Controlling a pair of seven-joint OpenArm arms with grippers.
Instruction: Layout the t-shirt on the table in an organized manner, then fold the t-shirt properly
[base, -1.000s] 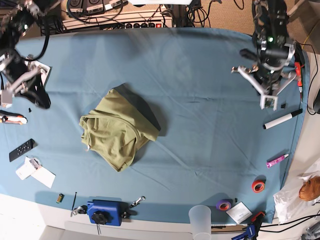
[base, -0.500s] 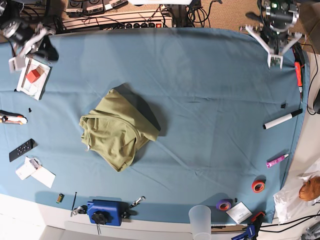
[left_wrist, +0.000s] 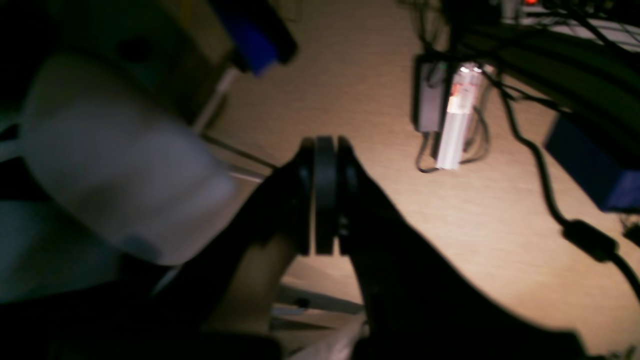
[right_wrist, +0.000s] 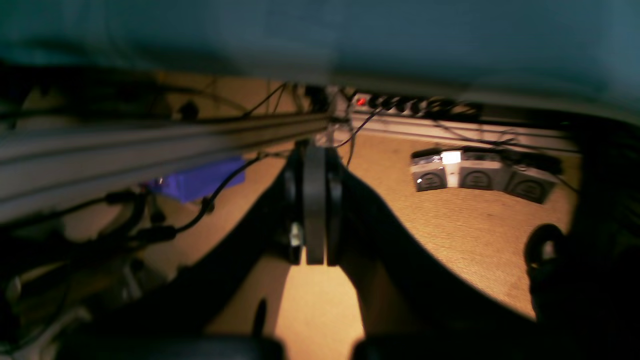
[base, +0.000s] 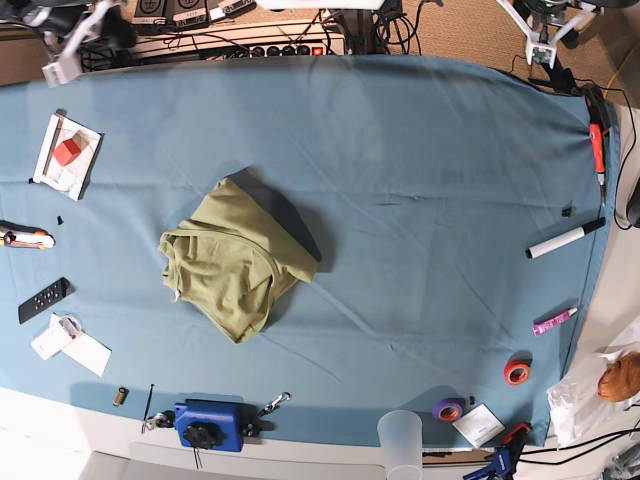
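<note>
The olive-green t-shirt (base: 235, 262) lies crumpled in a heap left of the middle of the blue table (base: 430, 180). Neither gripper is near it. In the base view my right gripper (base: 72, 50) hangs past the table's far left corner, and my left gripper (base: 545, 45) sits past the far right corner. The left wrist view shows the left gripper (left_wrist: 325, 147) shut on nothing, above the tan floor. The right gripper (right_wrist: 315, 150) is likewise shut and empty, beside the table's cloth edge (right_wrist: 350, 30).
A white tray with a red block (base: 67, 153) is at the far left. A remote (base: 43, 299) and cards (base: 72, 346) lie below it. A marker (base: 565, 238), pink pen (base: 554, 321), tape rolls (base: 516, 372), cup (base: 400, 440) and blue device (base: 210, 425) line the right and front edges.
Both arms have drawn back from over the table's sides to beyond its far corners, uncovering the white tray. The t-shirt has not moved. Both grippers stay shut.
</note>
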